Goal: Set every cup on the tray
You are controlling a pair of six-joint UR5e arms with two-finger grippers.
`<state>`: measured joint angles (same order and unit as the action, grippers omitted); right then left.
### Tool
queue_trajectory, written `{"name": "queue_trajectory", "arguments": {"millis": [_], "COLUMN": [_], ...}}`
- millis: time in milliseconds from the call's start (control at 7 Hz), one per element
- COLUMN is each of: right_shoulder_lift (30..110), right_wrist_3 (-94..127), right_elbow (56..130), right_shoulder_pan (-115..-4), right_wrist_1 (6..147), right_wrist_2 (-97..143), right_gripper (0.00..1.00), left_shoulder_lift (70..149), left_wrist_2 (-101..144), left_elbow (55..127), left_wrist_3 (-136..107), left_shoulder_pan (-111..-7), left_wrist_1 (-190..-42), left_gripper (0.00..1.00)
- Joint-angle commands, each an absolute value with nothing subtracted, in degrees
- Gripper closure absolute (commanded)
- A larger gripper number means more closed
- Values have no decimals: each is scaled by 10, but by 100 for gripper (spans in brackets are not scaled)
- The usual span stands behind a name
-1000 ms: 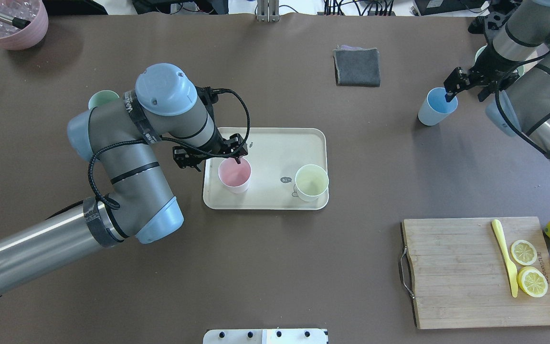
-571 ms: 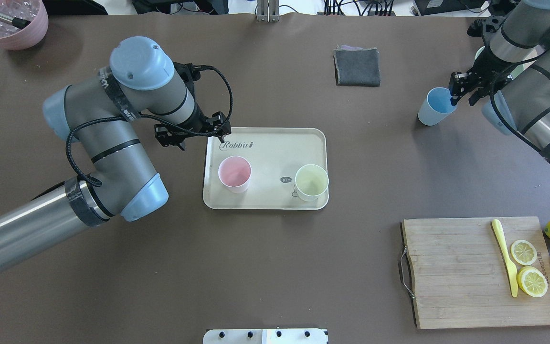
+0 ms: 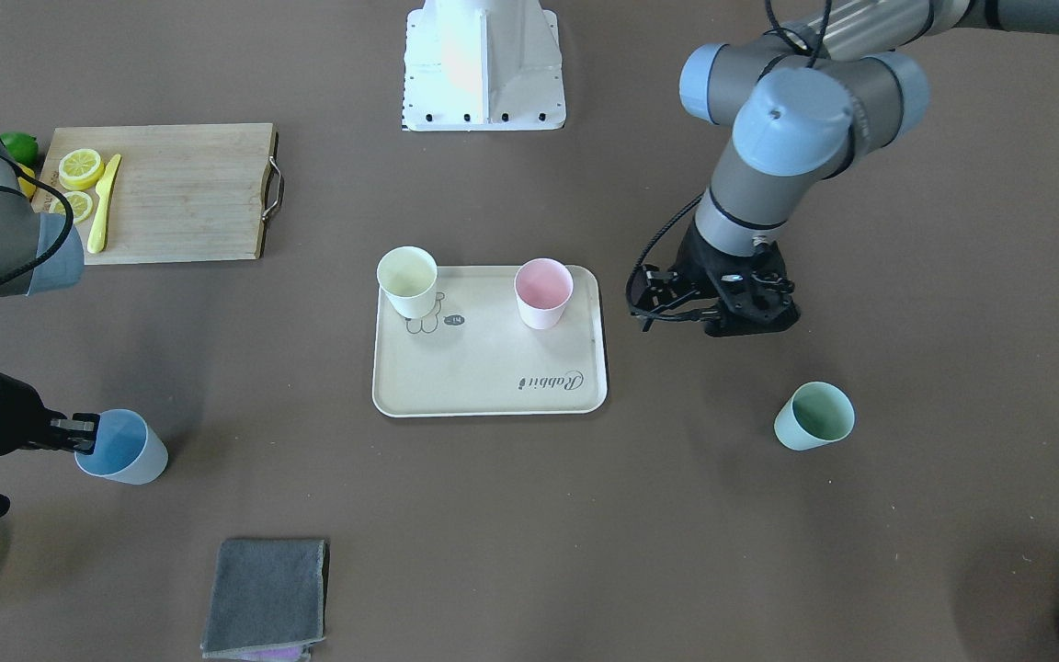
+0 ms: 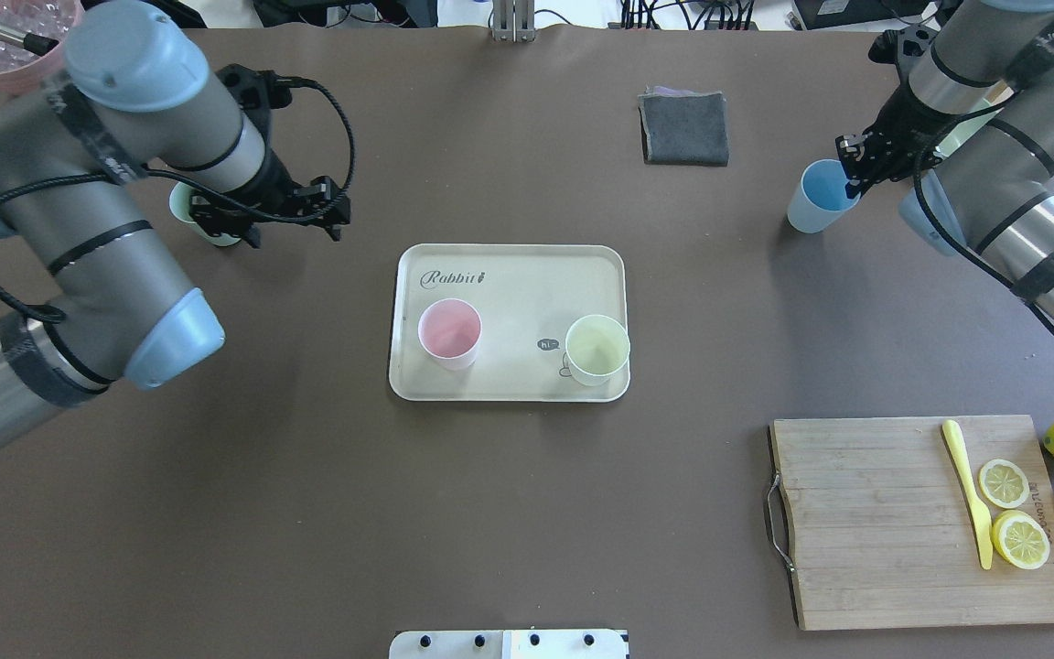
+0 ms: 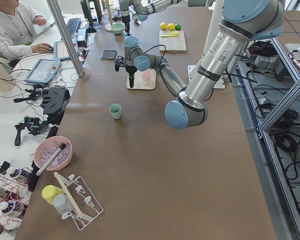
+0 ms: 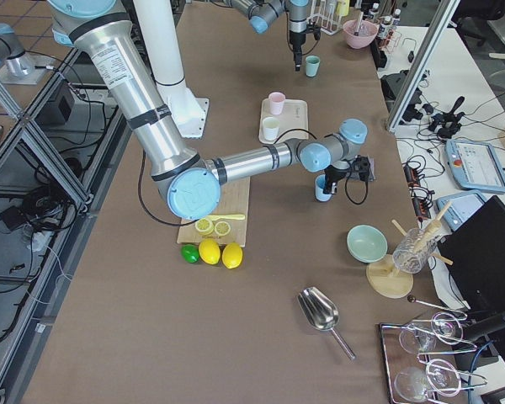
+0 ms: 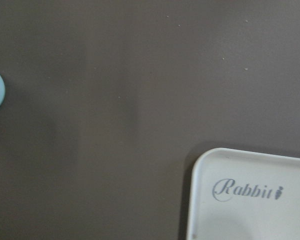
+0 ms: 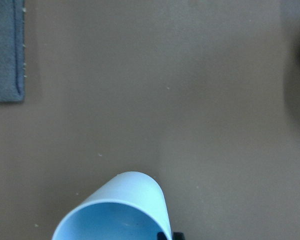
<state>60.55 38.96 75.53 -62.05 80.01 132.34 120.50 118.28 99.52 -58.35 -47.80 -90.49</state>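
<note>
The cream tray [image 4: 527, 284] [image 3: 493, 359] holds the pale pink cup [image 4: 449, 334] [image 3: 543, 292] and the pale yellow cup [image 4: 596, 349] [image 3: 407, 281], both upright. The mint green cup [image 3: 814, 416] stands on the table left of the tray, partly hidden by my left arm in the overhead view [image 4: 181, 209]. My left gripper [image 4: 273, 220] [image 3: 723, 311] hangs open and empty between that cup and the tray. My right gripper [image 4: 849, 174] [image 3: 79, 432] is shut on the rim of the light blue cup [image 4: 815, 199] [image 3: 122, 447] [image 8: 115, 210], which stands upright, at the far right.
A folded grey cloth [image 4: 684, 128] lies at the back. A wooden cutting board [image 4: 884, 522] with lemon slices and a yellow knife sits front right, whole lemons beside it. The mauve pot [image 4: 24, 73] stands at the back left corner.
My left gripper let go of the pink cup and swung left and back toward the mint cup. My right gripper closed on the blue cup's rim and shifted it slightly left.
</note>
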Motion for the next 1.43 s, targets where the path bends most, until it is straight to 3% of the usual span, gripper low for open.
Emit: {"name": "queue_trajectory", "arguments": {"millis": [0,286,1000,1143,1286], "right_shoulder_lift": [564,505,491,489,488], "right_wrist_3": [478,622,693,702,694], "right_elbow": [792,814,841,841,849], "right_shoulder_pan": [-593,-507,-401,-399,-399], "right_wrist_1": [804,798,797,798,798], "right_wrist_2": [1348,1338,1246,1234,1230], "right_gripper": [100,100,100,73,1], "left_shoulder_lift": [1128,1107,1165,1179,1183], "left_wrist_2": [1188,1192,1196,1196,1197], "left_elbow": [1008,966,830,806,791], "left_wrist_3": [-424,-376,-429,-436,-436], "left_shoulder_pan": [-537,-569,-574,-574,-574], "left_wrist_1": [-895,-925,-1016,-1030,-1037], "left_gripper": [1,1,6,13,28]}}
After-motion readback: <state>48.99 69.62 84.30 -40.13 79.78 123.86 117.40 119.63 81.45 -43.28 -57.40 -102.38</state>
